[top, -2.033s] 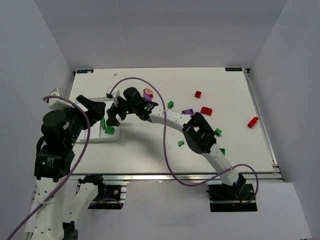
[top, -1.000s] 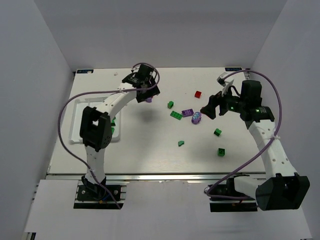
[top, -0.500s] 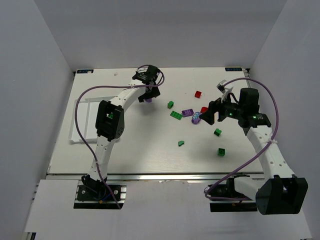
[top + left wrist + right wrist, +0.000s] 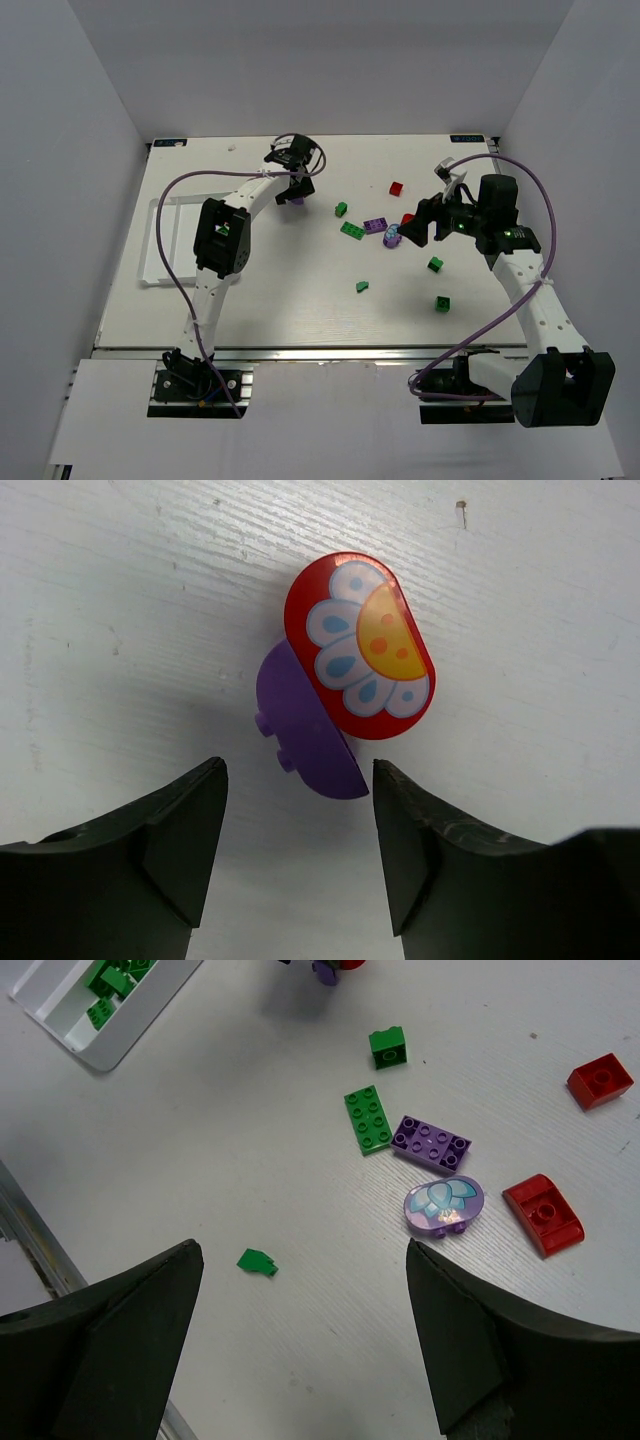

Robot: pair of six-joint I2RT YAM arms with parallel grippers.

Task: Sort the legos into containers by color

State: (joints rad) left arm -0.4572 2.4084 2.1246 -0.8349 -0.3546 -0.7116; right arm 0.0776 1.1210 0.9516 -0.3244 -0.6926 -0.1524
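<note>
A rounded purple lego with a red, white and orange flower face (image 4: 360,645) lies on the table. My left gripper (image 4: 297,802) is open just above it, a finger on each side, and shows at the far middle in the top view (image 4: 294,187). My right gripper (image 4: 415,228) is open and empty above a cluster: a rounded purple lego (image 4: 444,1204), a flat purple one (image 4: 431,1144), a flat green one (image 4: 367,1118), a green cube (image 4: 387,1047) and two red ones (image 4: 542,1214) (image 4: 600,1081). The white tray (image 4: 150,240) lies at the left.
The tray's corner (image 4: 130,1035) holds several green bricks. A small green piece (image 4: 258,1261) lies between my right fingers' view. Two more green bricks (image 4: 435,264) (image 4: 442,304) lie nearer the right arm. White walls surround the table.
My left arm has reached to the far middle and settled over the flower brick. My right gripper has moved far right toward the brick cluster. No brick has moved in the last half second.
</note>
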